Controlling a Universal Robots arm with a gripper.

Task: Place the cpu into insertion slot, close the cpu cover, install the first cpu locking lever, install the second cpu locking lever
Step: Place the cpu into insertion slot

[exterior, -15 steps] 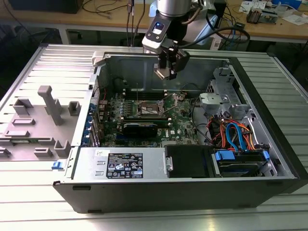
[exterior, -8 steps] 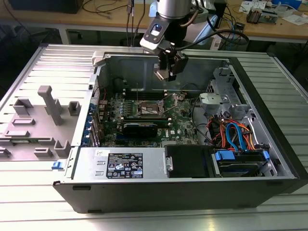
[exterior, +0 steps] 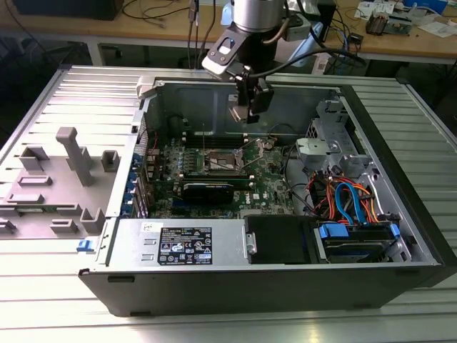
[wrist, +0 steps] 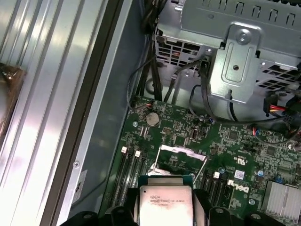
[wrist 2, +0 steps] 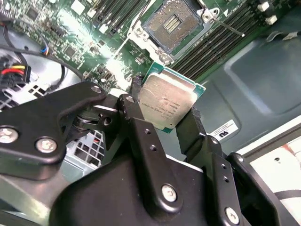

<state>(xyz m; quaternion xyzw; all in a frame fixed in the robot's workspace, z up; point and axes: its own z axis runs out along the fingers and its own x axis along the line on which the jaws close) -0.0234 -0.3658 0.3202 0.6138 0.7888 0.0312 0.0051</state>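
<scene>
While your gripper pinches the cpu by two opposite edges, the chip hangs in the air inside the case, its silver top turned toward both wrist cameras. The jaws are closed on it, with one black finger on each side.

In the second wrist view you see the slot lying bare beyond the chip, with its dark centre exposed, well apart from the cpu. A thin lever juts from one corner of the slot across the long black memory sockets.

In the first wrist view the cover looks raised, a silver strip just past the chip's far edge.

In the exterior view the gripper hovers over the green board, near the case's far wall. The case lies open on a ribbed grey table.
</scene>
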